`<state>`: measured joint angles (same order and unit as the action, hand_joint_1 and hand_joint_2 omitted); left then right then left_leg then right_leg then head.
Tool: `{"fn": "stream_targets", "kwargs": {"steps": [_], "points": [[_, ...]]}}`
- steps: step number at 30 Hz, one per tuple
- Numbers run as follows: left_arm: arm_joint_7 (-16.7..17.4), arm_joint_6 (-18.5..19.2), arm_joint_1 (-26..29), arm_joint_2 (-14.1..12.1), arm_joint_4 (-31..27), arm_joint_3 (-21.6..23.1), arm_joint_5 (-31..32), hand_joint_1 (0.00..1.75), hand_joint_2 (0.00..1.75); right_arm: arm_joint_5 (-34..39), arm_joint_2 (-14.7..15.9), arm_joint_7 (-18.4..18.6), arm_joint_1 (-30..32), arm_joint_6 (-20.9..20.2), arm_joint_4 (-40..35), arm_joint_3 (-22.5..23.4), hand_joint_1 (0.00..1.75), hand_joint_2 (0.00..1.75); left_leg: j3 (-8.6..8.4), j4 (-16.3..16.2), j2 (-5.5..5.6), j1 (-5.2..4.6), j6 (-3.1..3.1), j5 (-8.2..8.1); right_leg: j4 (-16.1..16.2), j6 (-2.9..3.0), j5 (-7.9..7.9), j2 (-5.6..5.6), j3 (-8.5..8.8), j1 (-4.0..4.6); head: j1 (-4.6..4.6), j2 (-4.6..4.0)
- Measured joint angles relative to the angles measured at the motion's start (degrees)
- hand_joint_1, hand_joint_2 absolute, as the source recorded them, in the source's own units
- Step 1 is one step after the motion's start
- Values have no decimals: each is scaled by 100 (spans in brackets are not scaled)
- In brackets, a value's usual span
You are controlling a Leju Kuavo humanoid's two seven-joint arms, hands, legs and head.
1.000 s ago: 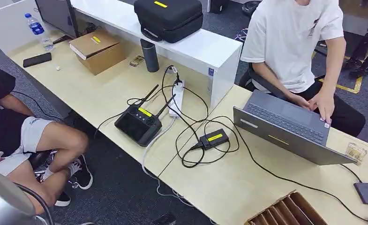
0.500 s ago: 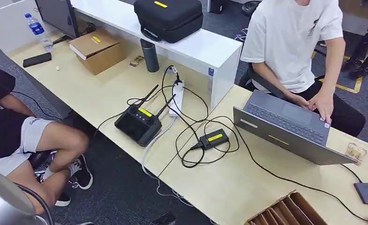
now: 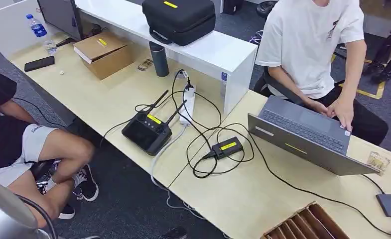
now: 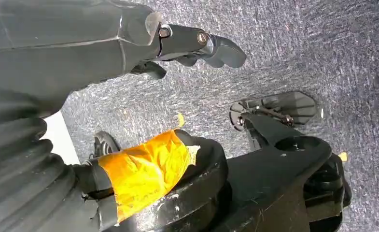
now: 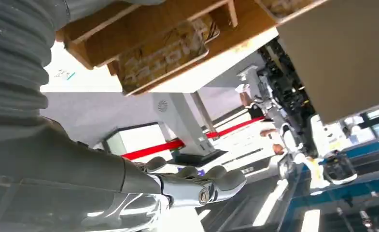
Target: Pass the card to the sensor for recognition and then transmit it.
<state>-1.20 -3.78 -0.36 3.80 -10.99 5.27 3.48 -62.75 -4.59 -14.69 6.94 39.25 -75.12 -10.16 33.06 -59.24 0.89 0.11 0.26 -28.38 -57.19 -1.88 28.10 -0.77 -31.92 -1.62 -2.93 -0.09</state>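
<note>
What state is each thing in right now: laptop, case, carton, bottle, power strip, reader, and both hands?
laptop: lid open, a person's hand on its palm rest
black case: closed
cardboard carton: closed
water bottle: upright, capped
power strip: cable plugged in
card reader: cabled, nothing on it
left hand: holds nothing, fingers slightly curled
right hand: holds nothing, fingers extended

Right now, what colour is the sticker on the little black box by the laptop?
Yellow. The sticker shows best in the head view.

Head view high, facing down over desk (image 3: pixel 133 99); left wrist close above carpet (image 4: pixel 322 48); right wrist faces outward.
</note>
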Motion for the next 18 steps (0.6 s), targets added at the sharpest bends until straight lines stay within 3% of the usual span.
{"fn": "stream_targets", "kwargs": {"steps": [18], "points": [[-11, -48, 13, 0, 0, -2, -42, 0, 175, -31, 79, 28, 208, 2, -273, 227, 0, 175, 0, 0, -1, 0, 0, 0, 0, 0, 0, -1, -1, 0, 0, 0]]}}
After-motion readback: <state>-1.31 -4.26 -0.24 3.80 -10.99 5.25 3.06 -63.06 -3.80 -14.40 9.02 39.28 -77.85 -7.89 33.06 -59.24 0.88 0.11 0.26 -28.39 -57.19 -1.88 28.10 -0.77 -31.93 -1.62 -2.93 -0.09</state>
